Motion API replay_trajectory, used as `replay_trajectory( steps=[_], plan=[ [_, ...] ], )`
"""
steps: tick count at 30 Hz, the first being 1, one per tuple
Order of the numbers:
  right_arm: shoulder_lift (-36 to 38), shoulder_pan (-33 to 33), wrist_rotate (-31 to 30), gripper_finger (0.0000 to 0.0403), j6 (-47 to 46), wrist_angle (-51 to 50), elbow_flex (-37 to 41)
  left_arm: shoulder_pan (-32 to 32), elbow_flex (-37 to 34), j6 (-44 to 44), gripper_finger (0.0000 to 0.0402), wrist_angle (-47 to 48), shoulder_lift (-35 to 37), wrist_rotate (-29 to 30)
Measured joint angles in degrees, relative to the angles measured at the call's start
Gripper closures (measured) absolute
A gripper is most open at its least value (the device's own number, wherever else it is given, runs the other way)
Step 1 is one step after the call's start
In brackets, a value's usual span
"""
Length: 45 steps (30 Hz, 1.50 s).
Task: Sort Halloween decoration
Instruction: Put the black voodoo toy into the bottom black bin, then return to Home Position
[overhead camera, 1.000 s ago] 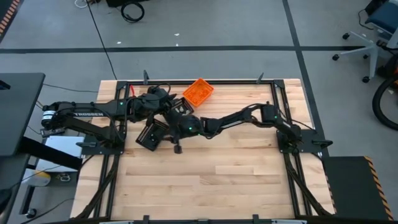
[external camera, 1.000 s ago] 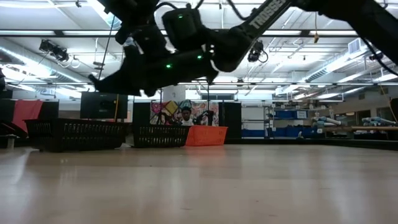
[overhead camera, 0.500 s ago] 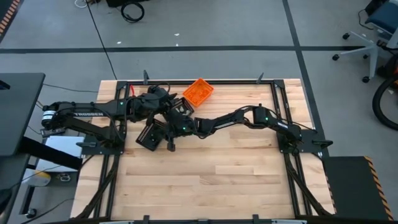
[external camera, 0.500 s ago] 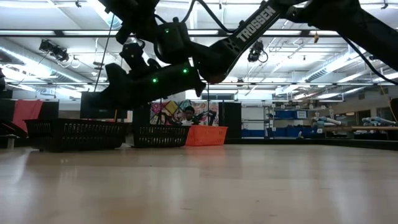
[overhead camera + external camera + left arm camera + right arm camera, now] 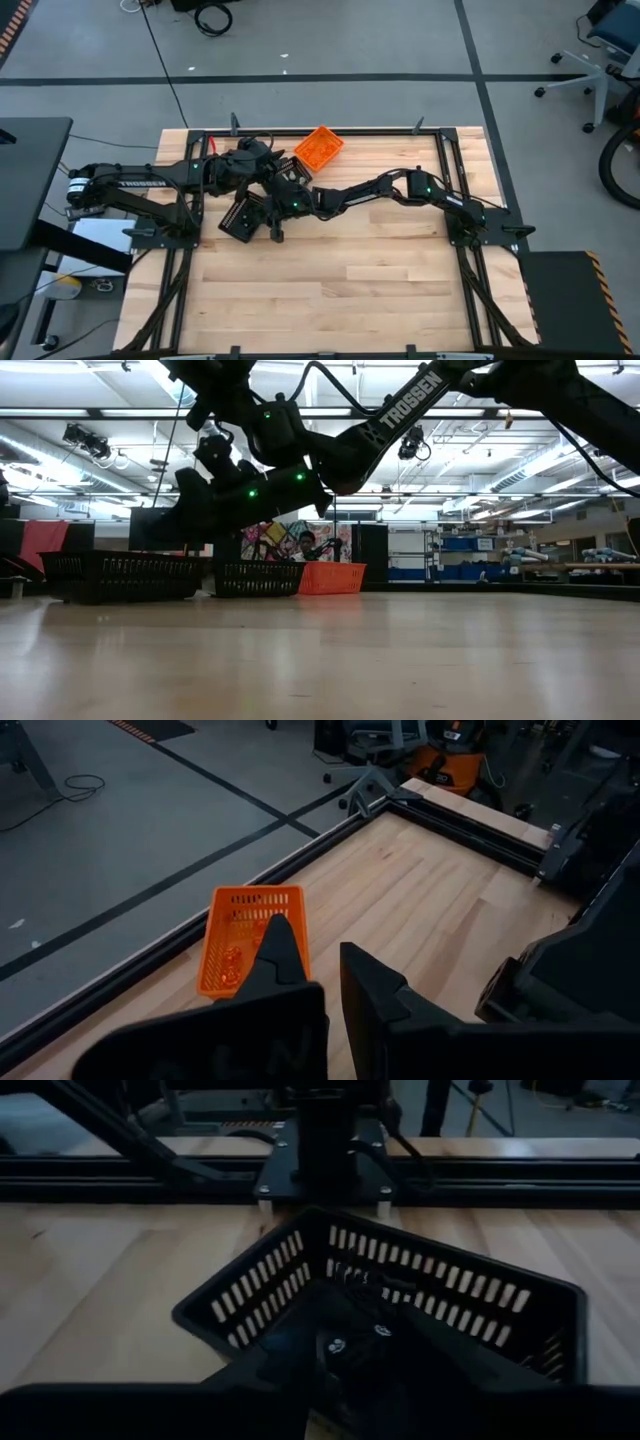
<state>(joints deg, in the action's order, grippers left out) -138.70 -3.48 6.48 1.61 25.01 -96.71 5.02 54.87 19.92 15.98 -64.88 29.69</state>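
- Wooden table (image 5: 380, 290): far-left part crowded under both arms, so much of what lies there is hidden from above.
- Left arm (image 5: 130, 182): reaching in from the left edge toward the far side. Left gripper (image 5: 315, 970) hanging near the orange tray, fingers (image 5: 280, 955) drawn together. Cannot tell whether anything tiny sits pinched between them.
- Right arm (image 5: 400, 188): stretched across from the right side. Right gripper (image 5: 268, 212) over the near black tray. Fingers apart, dark tip lost against the dark basket.
- Near black tray (image 5: 238, 218): slotted walls, set cornerwise to the table's edges, partly covered by the right arm from above.
- Second black tray (image 5: 255, 577): plainest from table height, standing between the other black tray and the orange one. From above, partly hidden beneath the arms.
- Orange tray (image 5: 318, 147): at the far edge, turned diagonally. In the left wrist view, one corner cut off by a finger.
- Halloween decoration (image 5: 232, 960): orange bits on the orange tray's floor, blending with it.
- Dark pieces (image 5: 335, 1345): whitish marks on them, lying on the black tray's floor, barely separable from the shadow.
- Every piece too small and blurred to give a shape, a heading or a long axis.
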Motion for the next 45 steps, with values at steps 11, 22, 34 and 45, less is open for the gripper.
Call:
replay_trajectory(
  steps=[11,22,34,45],
  plan=[
    [0.11,-0.96,6.92,0.0255,-0.8,-2.73,0.02,0.0,0.0,0.0,0.0402,0.01,0.0,0.0],
    [0.13,-3.04,10.97,0.0186,-3.63,-4.19,0.02,0.02,0.0,0.0,0.0402,-0.01,0.0,0.04],
    [1.3,-3.99,12.65,0.0147,-5.03,-6.82,0.09,0.02,0.0,0.0,0.0402,0.0,0.0,0.05],
    [3.86,-5.76,15.86,0.0236,-5.47,-12.56,0.11,0.02,0.0,0.01,0.0402,-0.02,0.0,0.07]
  ],
)
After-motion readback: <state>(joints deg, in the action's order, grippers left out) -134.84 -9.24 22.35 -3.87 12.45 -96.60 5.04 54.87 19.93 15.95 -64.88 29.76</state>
